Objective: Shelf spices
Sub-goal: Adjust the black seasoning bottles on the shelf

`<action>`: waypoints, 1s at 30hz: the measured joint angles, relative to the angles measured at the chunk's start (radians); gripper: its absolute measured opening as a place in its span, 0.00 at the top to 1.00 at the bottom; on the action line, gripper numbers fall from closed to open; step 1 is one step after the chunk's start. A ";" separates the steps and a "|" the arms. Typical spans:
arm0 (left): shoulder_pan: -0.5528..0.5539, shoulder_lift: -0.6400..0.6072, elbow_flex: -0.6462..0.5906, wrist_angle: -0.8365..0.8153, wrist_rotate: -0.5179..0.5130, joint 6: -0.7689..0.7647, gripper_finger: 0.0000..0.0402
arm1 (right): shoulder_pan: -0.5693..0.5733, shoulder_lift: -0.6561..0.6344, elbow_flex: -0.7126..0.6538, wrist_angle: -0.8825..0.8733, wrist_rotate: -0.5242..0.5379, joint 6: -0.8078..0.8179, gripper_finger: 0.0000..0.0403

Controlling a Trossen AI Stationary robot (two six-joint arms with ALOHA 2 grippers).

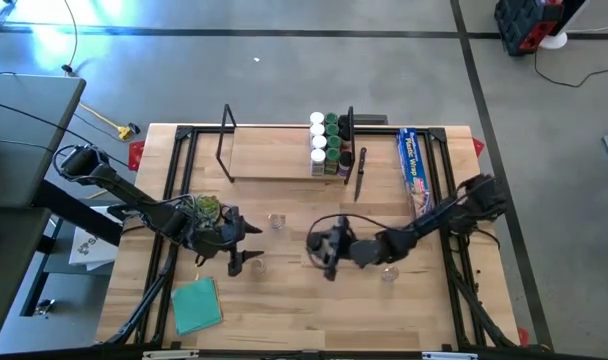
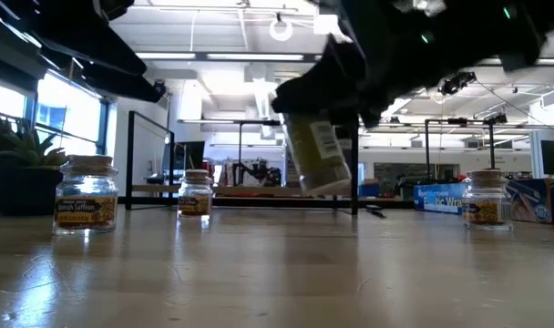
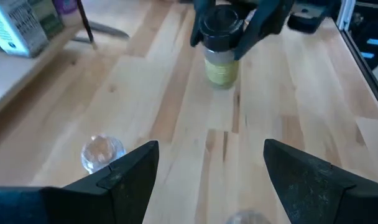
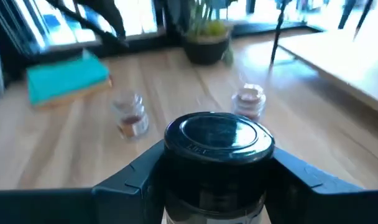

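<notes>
The shelf stands at the table's far middle, with several spice jars packed at its right end. My right gripper is over the table's middle, shut on a dark-lidded spice jar. My left gripper hovers open just to its left, fingers apart with nothing between them. Three loose jars stand upright on the table: one between the grippers, one by the left gripper, one under the right arm. My right gripper pinches the jar at its top end, at the dark lid, one finger on each side. The fingers come from the table's right, nearly level and slanting a little down. The jar hangs tilted below them, its base clear of the table.
A blue wrap box lies at the far right and a black tool beside the shelf. A green plant sits under the left arm and a teal pad near the front left. The shelf's left and middle board is bare.
</notes>
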 joint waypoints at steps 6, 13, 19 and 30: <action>0.003 0.000 0.000 0.028 -0.018 0.008 0.29 | -0.039 0.094 -0.167 0.430 0.008 -0.018 0.53; 0.004 0.000 0.000 0.040 -0.021 0.007 0.29 | -0.067 0.140 -0.177 0.537 0.006 -0.126 0.53; 0.004 0.000 0.000 0.042 -0.022 0.007 0.29 | -0.097 0.140 -0.177 0.456 0.010 -0.124 0.53; 0.004 0.000 0.000 0.042 -0.019 0.007 0.29 | -0.106 0.138 -0.176 0.416 0.016 -0.078 0.43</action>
